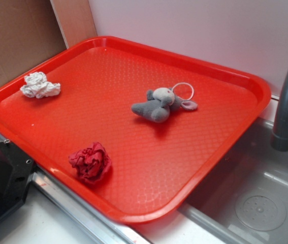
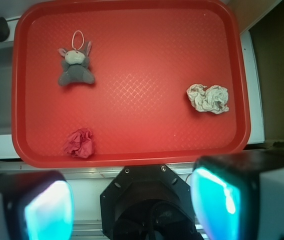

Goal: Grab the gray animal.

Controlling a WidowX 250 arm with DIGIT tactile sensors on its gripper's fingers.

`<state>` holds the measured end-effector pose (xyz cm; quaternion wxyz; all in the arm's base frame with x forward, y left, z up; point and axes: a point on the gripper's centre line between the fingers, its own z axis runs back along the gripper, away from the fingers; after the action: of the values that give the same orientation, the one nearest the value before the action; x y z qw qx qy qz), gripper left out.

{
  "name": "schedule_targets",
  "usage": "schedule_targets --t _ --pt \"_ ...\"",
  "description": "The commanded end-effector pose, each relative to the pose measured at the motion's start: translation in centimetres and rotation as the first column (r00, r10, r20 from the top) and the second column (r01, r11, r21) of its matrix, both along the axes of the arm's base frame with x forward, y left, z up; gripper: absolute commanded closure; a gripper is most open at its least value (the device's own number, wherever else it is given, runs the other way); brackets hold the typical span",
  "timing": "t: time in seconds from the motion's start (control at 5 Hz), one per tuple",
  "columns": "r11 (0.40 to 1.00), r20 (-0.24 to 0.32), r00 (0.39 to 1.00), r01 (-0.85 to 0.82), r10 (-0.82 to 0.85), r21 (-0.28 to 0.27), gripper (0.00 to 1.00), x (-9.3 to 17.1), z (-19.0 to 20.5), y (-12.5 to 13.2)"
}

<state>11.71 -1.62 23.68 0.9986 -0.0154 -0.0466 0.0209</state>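
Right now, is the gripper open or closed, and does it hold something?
Gripper: open, fingers wide apart, holding nothing; the gray animal lies untouched on the tray.

You have the gray animal (image 1: 158, 105) (image 2: 75, 68) lying flat on its back on the red tray (image 1: 194, 152) (image 2: 147, 30), pale face up, pinkish ears spread, thin white loop cord at its head.
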Motion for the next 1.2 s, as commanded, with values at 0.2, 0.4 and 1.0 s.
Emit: schedule_targets --t 0.2,0.4,1.0 --pt "0.995 0.026 0.998 -0.060 0.058 0.084 0.00 5.0 -5.0 -2.6" --pt "0.986 0.073 0.984 -0.166 0.165 0.009 0.00 10.5 -7.4 -4.6" --pt "0.985 -0.073 0.994 0.065 -0.077 -0.159 0.00 16.7 -14.1 -8.5"
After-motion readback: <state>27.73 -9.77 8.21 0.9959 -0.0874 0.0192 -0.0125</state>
